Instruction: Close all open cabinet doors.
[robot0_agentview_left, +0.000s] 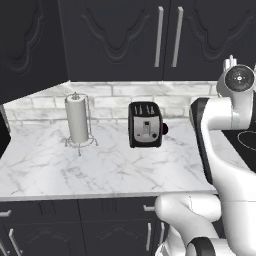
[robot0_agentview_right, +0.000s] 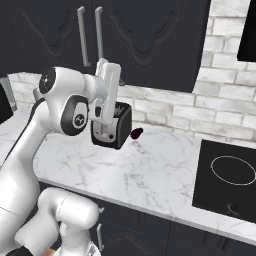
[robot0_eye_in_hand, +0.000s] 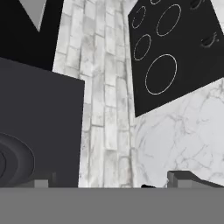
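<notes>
On the counter: toaster (robot0_agentview_left: 145, 125) at 12 o'clock, no readable writing.
Cabinet doors (robot0_agentview_left: 167, 37): unlabelled.
Gripper (robot0_agentview_right: 109, 67): fingers spread apart, holding nothing.

- The white arm (robot0_agentview_right: 30, 135) rises from the base, elbow bent, forearm reaching up and forward.
- The hand (robot0_agentview_right: 107, 75) stands raised, pointing sideways.
- Its jaws are spread wide, holding nothing.

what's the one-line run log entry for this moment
gripper: open, empty | cabinet doors: centre pair looks shut | far-left door: looks swung out | toaster: on counter
</notes>
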